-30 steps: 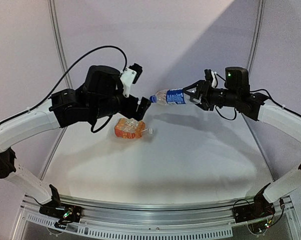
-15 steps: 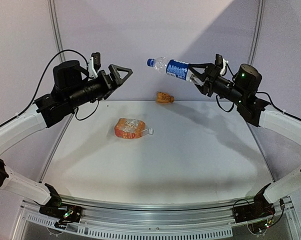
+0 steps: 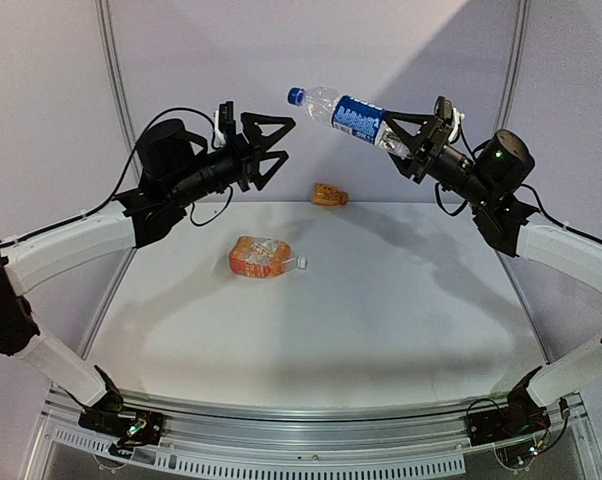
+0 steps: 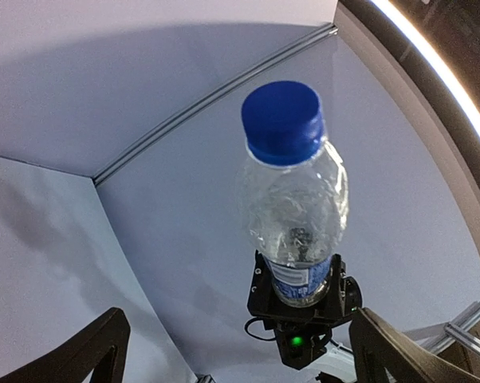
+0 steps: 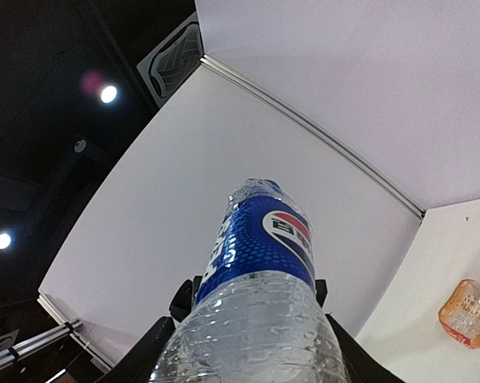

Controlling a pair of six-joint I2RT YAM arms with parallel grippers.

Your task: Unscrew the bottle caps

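The slim clear water bottle [image 3: 349, 117] with a blue label hangs high in the air, neck tilted up to the left. My right gripper [image 3: 403, 138] is shut on its lower body [image 5: 260, 271]. Its dark blue cap [image 3: 296, 96] is on the neck and faces the left wrist camera [image 4: 281, 121]. My left gripper [image 3: 274, 142] is open just left of and below that cap, not touching it; only its fingertips [image 4: 80, 351] show at the bottom corners. The orange bottle [image 3: 258, 257] lies on the table with its white cap [image 3: 302, 263] pointing right.
A small orange-brown object [image 3: 329, 195] lies at the back of the white table [image 3: 381, 320], against the wall. The orange bottle [image 5: 467, 313] also shows at the lower right of the right wrist view. Grey walls close the back and sides.
The right arm lifted the water bottle and tilted its neck upward. My left gripper left the cap, swung up and left, then came back right toward the cap. The cap stays on.
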